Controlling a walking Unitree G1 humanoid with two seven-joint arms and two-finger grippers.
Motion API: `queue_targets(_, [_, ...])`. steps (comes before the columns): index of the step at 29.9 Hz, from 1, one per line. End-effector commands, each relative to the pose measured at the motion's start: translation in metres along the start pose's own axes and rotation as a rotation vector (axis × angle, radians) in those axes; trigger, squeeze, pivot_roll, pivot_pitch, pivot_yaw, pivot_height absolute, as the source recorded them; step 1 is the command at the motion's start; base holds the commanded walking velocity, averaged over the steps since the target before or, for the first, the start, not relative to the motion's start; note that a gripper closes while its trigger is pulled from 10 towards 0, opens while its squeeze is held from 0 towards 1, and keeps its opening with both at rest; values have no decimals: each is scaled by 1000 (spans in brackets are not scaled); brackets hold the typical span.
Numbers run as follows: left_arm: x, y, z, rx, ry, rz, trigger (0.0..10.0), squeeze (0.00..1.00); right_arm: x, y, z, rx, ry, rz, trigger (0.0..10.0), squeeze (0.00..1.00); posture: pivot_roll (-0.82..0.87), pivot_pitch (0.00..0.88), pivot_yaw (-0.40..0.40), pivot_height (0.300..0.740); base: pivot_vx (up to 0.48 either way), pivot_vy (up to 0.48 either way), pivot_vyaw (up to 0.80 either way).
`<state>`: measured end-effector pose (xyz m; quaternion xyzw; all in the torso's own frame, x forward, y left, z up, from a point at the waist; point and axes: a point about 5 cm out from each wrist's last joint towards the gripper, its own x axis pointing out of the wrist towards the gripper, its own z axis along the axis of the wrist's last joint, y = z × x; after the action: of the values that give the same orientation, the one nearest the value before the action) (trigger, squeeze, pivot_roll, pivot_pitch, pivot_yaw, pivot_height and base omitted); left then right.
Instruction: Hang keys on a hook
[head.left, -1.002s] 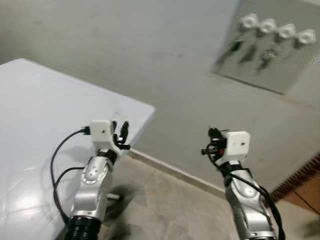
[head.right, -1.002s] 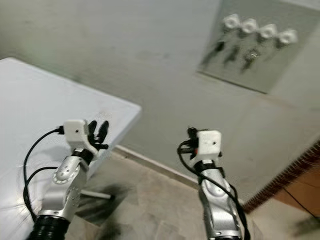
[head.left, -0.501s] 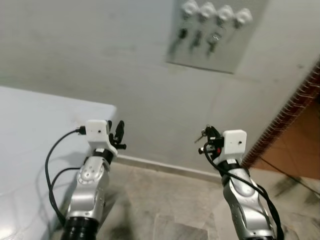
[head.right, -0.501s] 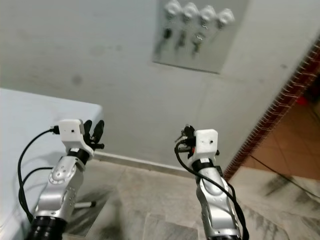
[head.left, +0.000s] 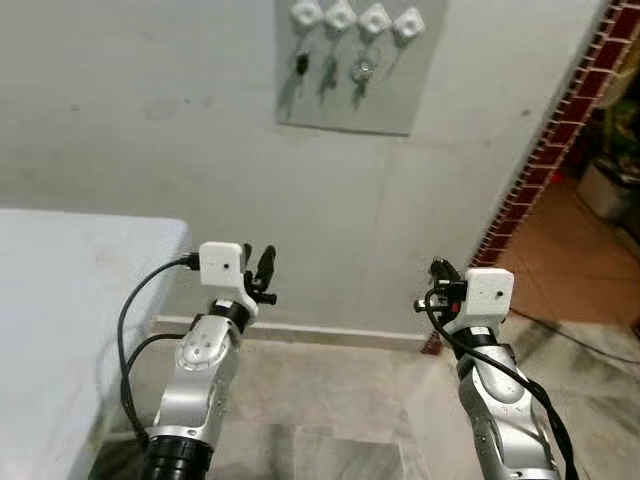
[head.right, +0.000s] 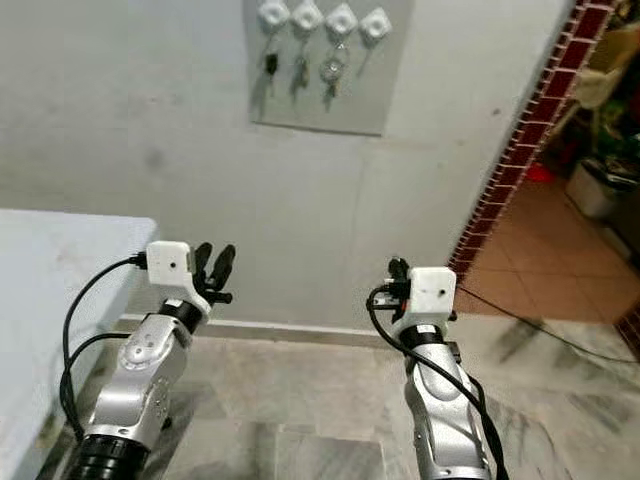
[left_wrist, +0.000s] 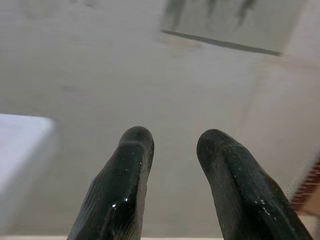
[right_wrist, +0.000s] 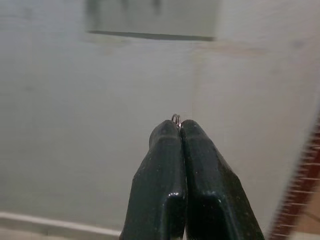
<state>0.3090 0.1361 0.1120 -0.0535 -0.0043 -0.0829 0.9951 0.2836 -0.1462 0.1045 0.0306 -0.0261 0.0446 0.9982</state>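
Observation:
A grey board (head.left: 350, 90) on the wall carries a row of several white hooks (head.left: 358, 17). Keys (head.left: 362, 71) hang from three of them; the rightmost hook (head.left: 408, 23) is bare. My right gripper (head.left: 437, 285) is raised in front of the wall, well below the board, shut on a small metal key ring (right_wrist: 176, 118) that pokes out past its fingertips. My left gripper (head.left: 264, 275) is held up at about the same height, open with nothing between its fingers (left_wrist: 131, 165).
A white table (head.left: 60, 290) stands at the left with its corner near my left arm. A red brick edge (head.left: 545, 150) marks a doorway on the right, with tiled floor beyond. Marble floor (head.left: 330, 400) lies below the wall.
The camera has swung to the right and levelled, so the hook board moved left to the top middle and the doorway came into view. Both arms keep the same pose.

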Motion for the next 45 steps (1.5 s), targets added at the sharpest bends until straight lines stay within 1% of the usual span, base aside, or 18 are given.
queue_targets(1, [3,-4,3,-1,-2,-12,10000,0,0,-6,8,-10,-34,-20,10000,0,97,0,-25,736,0,0,0])
queue_targets(5, [3,-4,3,-16,9,-18,10000,0,0,-6,7,-8,-38,-22,10000,0,92,0,-8,736,0,0,0])
queue_targets(12, [5,-2,4,-6,19,-28,10000,0,-2,-5,7,0,-48,-39,10000,0,82,0,11,736,0,0,0])
queue_targets(22, [8,-2,4,-29,32,-30,10000,0,-6,-7,7,2,-52,-51,10000,0,73,0,15,736,0,0,0])
queue_targets(24, [8,-3,3,-51,36,-25,10000,0,-6,-7,7,0,-55,-51,10000,0,72,0,13,736,264,0,0])
queue_targets(30, [8,-3,2,-56,41,-22,10000,0,-7,-7,7,-2,-52,-42,10000,0,76,0,4,736,284,0,0])
queue_targets(31, [8,-3,2,-74,39,-19,10000,0,-7,-7,7,-2,-52,-40,10000,0,77,0,3,736,334,0,0])
queue_targets(33, [7,-4,2,-82,37,-19,10000,0,-7,-6,7,-3,-52,-36,10000,0,76,0,1,736,336,0,0])
queue_targets(43, [7,-5,1,-96,42,-19,10000,0,-7,-6,8,-9,-52,-20,10000,0,75,0,-8,736,365,0,0])
queue_targets(45, [8,-6,1,-87,41,-23,10000,0,-7,-6,8,-11,-51,-16,10000,0,75,0,-8,736,373,0,0])
